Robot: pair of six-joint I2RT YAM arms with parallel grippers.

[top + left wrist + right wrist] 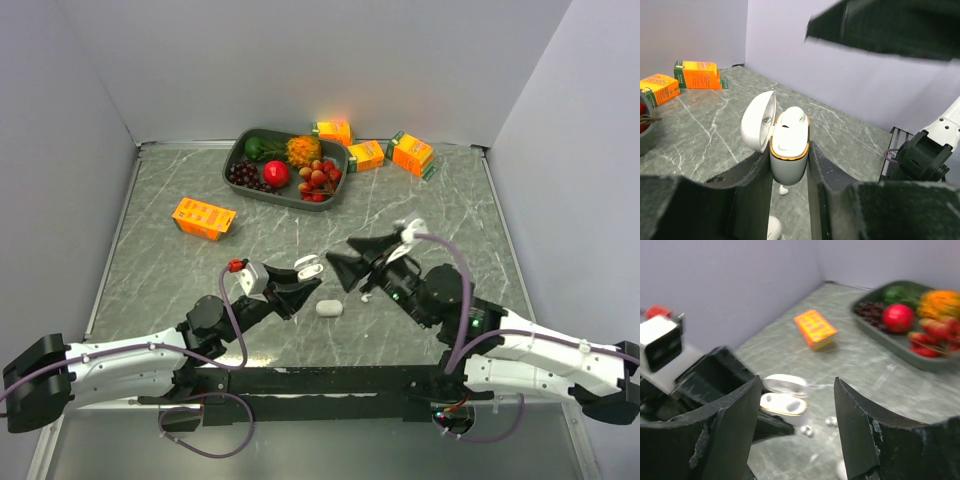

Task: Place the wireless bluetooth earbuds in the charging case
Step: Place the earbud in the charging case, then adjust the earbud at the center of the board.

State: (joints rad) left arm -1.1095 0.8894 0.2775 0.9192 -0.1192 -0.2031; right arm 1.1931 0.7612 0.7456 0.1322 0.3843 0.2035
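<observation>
Left pincer: clamped on the charging case, one finger on each side of the lower body. The case is upright and the gold rim faces up. The lid is flipped open, hanging off the left side of the case.

No earbud sits in the far well. Can't tell from the wrist view whether the near well holds anything.

Right pincer: jaws wide apart, nothing between them. It's pointed at the open case from just beside it, and the tips aren't touching the case. In the top view the two pincers face each other mid-table with the case between them.

A loose earbud and a second loose earbud lie close together on the table, near the held case on my right arm's side. That view is blurry, so I can't say how they're oriented.

A spare white case lies closed, flat on the marble just in front of the pincers.

Farther out: an orange carton sits alone, left of centre. A dark fruit tray is at the back edge. Three more cartons are clustered to the right of the tray.
</observation>
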